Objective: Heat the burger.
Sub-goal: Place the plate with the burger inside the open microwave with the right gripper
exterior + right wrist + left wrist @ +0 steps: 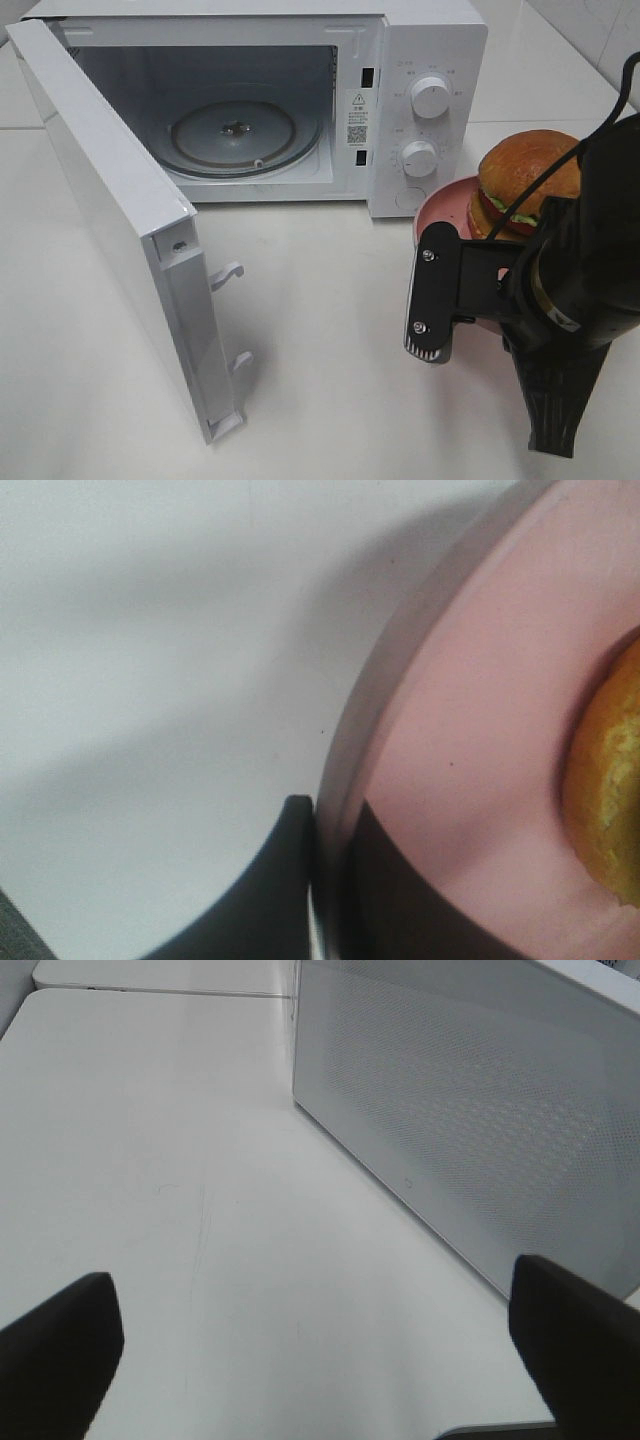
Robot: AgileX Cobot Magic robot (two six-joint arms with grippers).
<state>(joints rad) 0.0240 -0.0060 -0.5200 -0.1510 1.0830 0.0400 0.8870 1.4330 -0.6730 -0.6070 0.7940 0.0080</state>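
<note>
Right pincer [330, 815] is clenched on the rim of the pink plate [470, 730], one finger above the edge and one below it, no gap showing. On that plate, just beyond the grip, sits the burger [527, 180], upright, with a golden bun, a lettuce frill and a red layer. In the wrist view only a sliver of its bun shows at the frame's edge. The right arm's dark body hangs over the near side of the plate and hides part of it from above.

Farther out, the plate's far rim lies close to the front of the white microwave [440, 40], just under the lower dial [420, 158]; the upper dial [430, 97] is above that. So the control panel stands straight ahead of the plate, and the open cavity, with its glass turntable [240, 135], lies ahead and to the left of the pincer. Bare white worktop [330, 350] stretches from the pincer towards that opening. The door [110, 200] is swung wide, standing well to the pincer's left, with two latch hooks sticking out of its edge.

Left pincer [310, 1290] is released, fingers spread wide, over the worktop, with the door's perforated outer face just beside it.
</note>
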